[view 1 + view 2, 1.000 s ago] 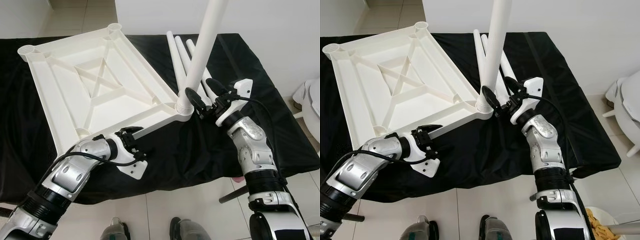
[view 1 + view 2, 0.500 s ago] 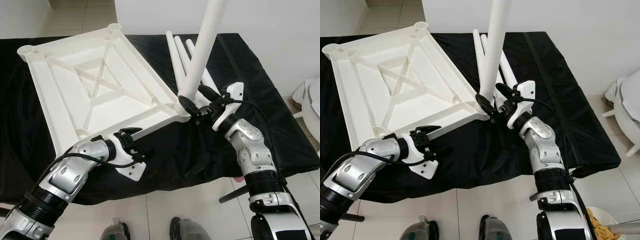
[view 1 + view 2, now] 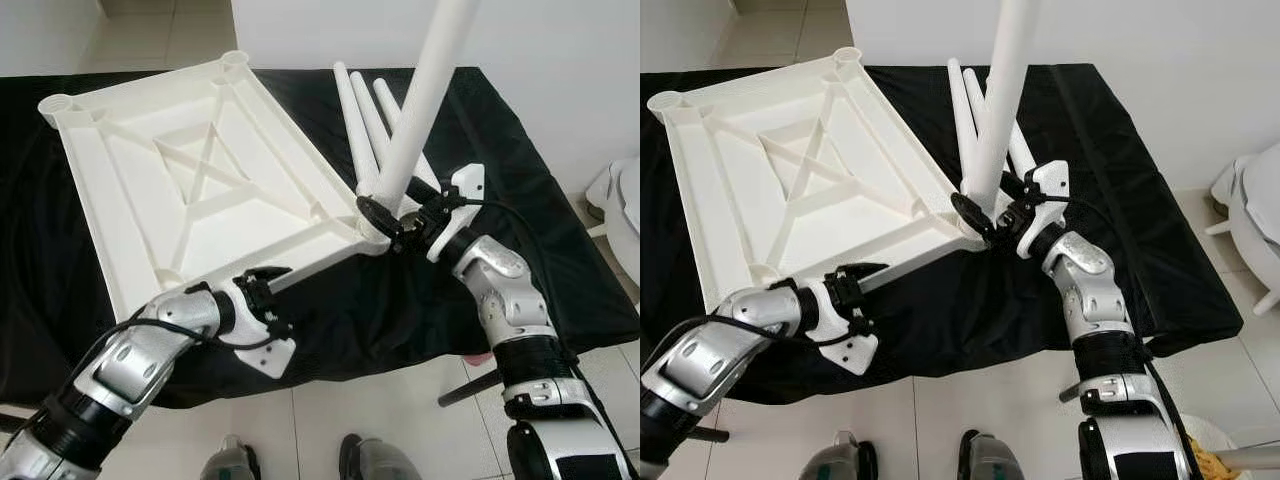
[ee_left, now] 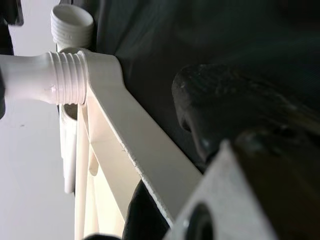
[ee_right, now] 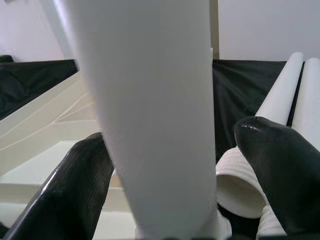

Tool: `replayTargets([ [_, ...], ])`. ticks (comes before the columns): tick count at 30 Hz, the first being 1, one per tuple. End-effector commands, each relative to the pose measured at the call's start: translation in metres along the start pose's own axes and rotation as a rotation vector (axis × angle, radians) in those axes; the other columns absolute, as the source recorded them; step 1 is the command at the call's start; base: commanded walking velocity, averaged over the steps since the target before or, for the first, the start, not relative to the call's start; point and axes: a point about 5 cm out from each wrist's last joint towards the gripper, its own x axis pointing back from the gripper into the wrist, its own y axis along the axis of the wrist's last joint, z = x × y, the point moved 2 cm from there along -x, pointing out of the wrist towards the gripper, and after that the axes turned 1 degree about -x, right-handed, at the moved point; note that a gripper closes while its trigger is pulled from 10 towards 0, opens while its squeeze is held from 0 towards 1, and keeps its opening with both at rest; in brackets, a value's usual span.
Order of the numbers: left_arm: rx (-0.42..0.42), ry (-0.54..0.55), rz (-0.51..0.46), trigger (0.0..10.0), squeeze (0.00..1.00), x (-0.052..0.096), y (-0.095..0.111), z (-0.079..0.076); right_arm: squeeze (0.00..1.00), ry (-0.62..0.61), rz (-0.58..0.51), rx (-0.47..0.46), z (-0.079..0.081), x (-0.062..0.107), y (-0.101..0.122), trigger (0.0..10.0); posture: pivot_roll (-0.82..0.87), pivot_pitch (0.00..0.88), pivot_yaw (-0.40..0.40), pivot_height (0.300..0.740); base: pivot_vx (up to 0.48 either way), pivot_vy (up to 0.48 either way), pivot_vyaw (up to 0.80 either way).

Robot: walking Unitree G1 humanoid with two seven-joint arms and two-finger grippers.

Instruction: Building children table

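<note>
My left gripper (image 3: pixel 262 285) is clamped on the near rim of the white tabletop (image 3: pixel 190 190), which lies upside down on the black cloth (image 3: pixel 500 150), its ribbed underside and crossed braces facing up. My left wrist camera adds the threaded end of the leg (image 4: pixel 60 77) seated at the corner socket. At that near right corner, my right gripper (image 3: pixel 395 212) is closed round the base of the upright white leg (image 3: pixel 425 95). My right wrist camera shows its fingers (image 5: pixel 75 185) flanking the tube. Three spare legs (image 3: pixel 365 115) lie just behind.
</note>
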Motion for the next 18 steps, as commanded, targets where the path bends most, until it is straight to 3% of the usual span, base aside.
replayTargets([
  [1,0.01,-0.255,-0.027,10.0,0.0,0.001,0.005,-0.025,0.0,0.0,0.022,0.002,-0.002,0.0,-0.003,10.0,0.0,0.12,-0.017,0.74,0.0,0.0,0.0],
  [18,-0.007,-0.086,-0.043,10.0,0.0,-0.003,0.007,-0.004,0.0,0.026,0.044,0.003,-0.003,-0.001,-0.004,10.0,0.01,0.125,-0.024,0.74,0.0,0.0,0.0],
])
